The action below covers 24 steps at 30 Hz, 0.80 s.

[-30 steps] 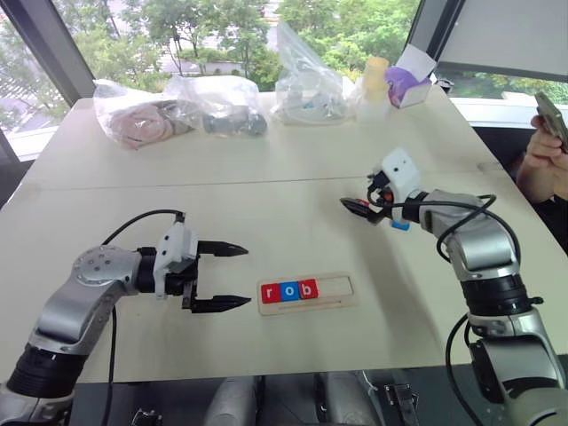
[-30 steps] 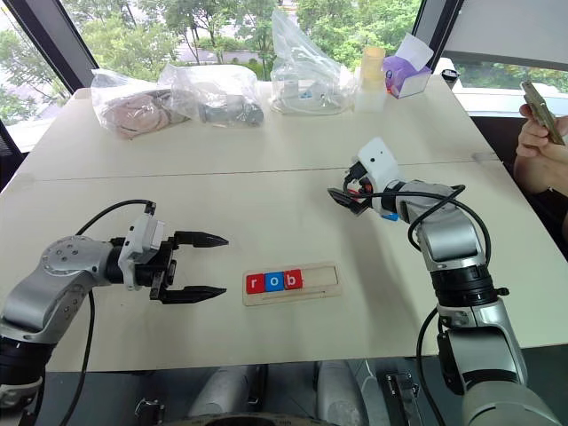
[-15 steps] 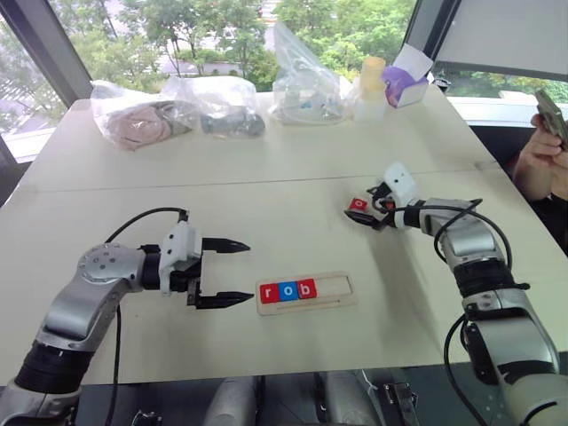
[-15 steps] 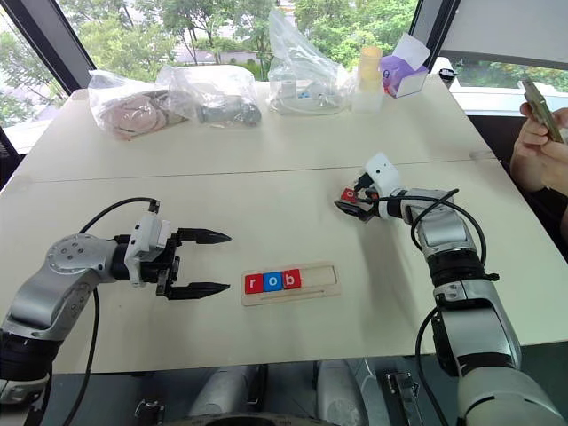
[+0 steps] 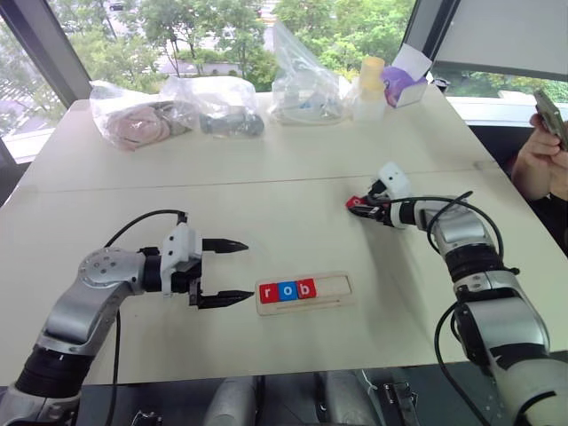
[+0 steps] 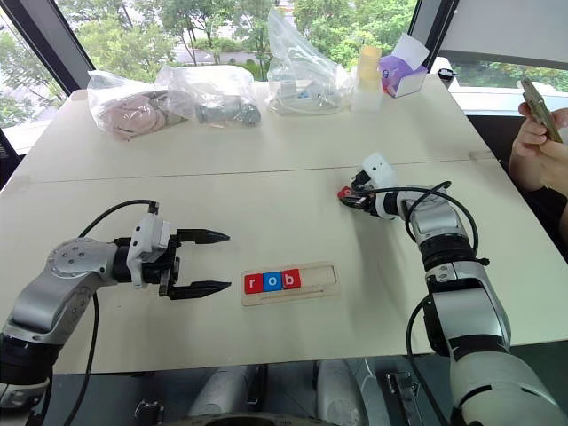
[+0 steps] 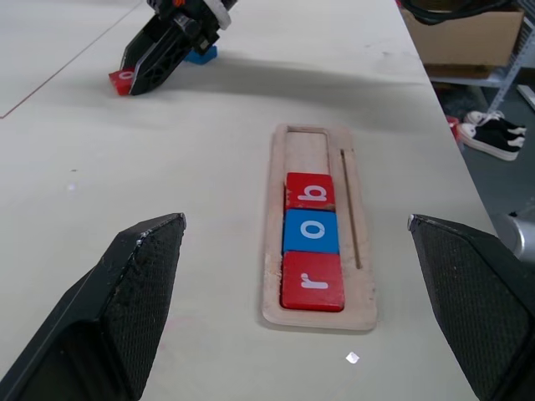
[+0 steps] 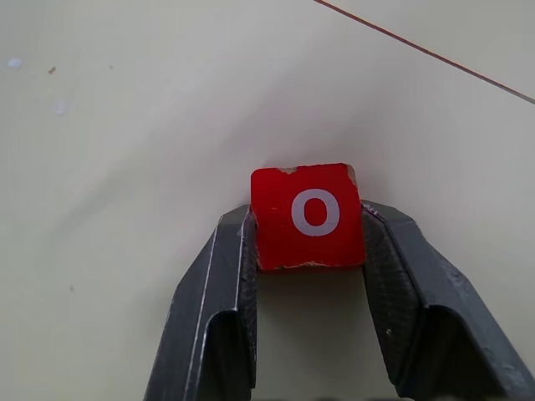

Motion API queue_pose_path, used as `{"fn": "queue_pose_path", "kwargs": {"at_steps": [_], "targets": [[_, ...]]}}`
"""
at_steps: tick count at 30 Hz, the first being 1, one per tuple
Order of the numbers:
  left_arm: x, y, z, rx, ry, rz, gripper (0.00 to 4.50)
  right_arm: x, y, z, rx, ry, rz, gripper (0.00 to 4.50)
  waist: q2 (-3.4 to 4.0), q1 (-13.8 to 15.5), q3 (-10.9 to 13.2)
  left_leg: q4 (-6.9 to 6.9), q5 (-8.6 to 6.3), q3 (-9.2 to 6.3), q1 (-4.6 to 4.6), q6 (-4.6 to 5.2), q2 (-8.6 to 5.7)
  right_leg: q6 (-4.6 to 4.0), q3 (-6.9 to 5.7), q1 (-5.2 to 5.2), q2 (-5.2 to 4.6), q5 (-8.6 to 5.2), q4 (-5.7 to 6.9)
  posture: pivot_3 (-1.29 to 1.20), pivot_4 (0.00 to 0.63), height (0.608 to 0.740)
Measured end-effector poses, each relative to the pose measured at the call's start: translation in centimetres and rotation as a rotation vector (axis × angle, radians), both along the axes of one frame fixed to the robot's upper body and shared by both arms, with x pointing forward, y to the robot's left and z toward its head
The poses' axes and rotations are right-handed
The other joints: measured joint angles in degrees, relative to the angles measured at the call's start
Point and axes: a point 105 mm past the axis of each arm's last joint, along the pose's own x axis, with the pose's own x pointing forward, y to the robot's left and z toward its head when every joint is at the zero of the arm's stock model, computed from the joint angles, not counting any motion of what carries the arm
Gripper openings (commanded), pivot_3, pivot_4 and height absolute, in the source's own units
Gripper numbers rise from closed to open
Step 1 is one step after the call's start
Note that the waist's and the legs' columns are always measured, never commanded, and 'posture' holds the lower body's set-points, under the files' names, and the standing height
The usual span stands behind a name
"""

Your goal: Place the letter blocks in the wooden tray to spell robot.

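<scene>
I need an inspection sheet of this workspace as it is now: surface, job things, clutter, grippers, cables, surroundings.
Surface: pale table, a seam line across it.
Job's things: tray holds red r, blue o, red b at its left end; the remaining recess is free. Red o tile lies on the table between the right gripper's fingers; a blue tile lies beside it.
Clutter: plastic bags, a bottle and a purple box at the far edge.
Grippers: left gripper open, empty, left of the tray; right gripper shut on the o tile.
Cables: black cables loop along both arms.
Surroundings: windows with trees; a person's hand holding a phone at the right.
</scene>
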Motion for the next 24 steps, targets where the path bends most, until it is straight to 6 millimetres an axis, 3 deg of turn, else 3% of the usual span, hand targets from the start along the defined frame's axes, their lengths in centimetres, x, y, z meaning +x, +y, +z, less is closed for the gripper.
{"fn": "queue_pose_path", "kwargs": {"at_steps": [4, 7, 11, 14, 18, 20, 24], "targets": [[0.0, -0.2, 0.2, -0.001, -0.01, -0.003, 4.5, -0.4, -0.2, 0.6, -0.057, -0.025, -0.071, 1.16, 0.01, 0.2, 0.0, -0.03, 0.0, -0.03, -0.03, 0.0, 0.0, 0.0, 0.01, -0.06, -0.01, 0.0, 0.03, 0.0, 0.15, 0.74], [-0.1, -0.3, 0.3, 0.0, -0.016, -0.004, 4.5, -2.3, -0.6, 2.1, -0.07, -0.06, -0.193, 1.16, 0.03, 0.6, -0.01, -0.03, 0.01, -0.1, -0.25, -0.02, -0.02, -0.01, 0.05, -0.29, -0.03, -0.01, 0.09, 0.0, 0.15, 0.74], [-0.1, -0.4, 0.3, 0.001, -0.017, -0.006, 4.5, -7.6, -1.6, 3.7, -0.073, -0.065, -0.363, 1.16, 0.04, 0.82, -0.06, 0.01, 0.02, -0.15, -0.59, -0.04, -0.03, -0.01, 0.05, -0.6, -0.04, -0.01, 0.16, 0.0, 0.15, 0.74], [-0.1, -0.4, 0.2, -0.001, -0.011, -0.006, 4.5, -12.4, -1.7, 2.1, -0.089, 0.013, -0.46, 1.16, 0.03, 0.62, -0.08, 0.11, 0.03, -0.1, -0.67, -0.05, -0.04, -0.01, 0.07, -0.71, -0.04, 0.0, 0.28, 0.0, 0.15, 0.74], [0.1, -0.9, 0.7, -0.006, -0.024, -0.025, 4.5, -16.1, -2.1, 0.4, -0.07, 0.081, -0.581, 1.16, -0.01, 0.51, -0.1, 0.46, 0.03, -0.05, -0.59, -0.04, -0.01, -0.03, 0.06, -0.68, 0.02, -0.03, 0.71, 0.0, 0.15, 0.74], [0.2, -0.9, 0.5, -0.005, -0.016, -0.032, 4.5, -17.3, -2.2, -1.3, -0.022, 0.145, -0.645, 1.16, 0.02, 0.37, -0.09, 0.61, 0.03, -0.02, -0.54, -0.04, -0.01, -0.03, 0.07, -0.62, 0.04, -0.03, 0.8, 0.0, 0.15, 0.74], [-0.2, -1.2, 0.6, 0.002, -0.02, -0.089, 4.5, -17.2, -2.2, -1.3, 0.02, 0.137, -0.697, 1.16, 0.07, 0.11, -0.07, 0.79, 0.05, 0.07, -0.35, -0.01, 0.0, -0.11, 0.13, -0.42, 0.05, -0.01, 0.82, 0.0, 0.15, 0.74]]}}
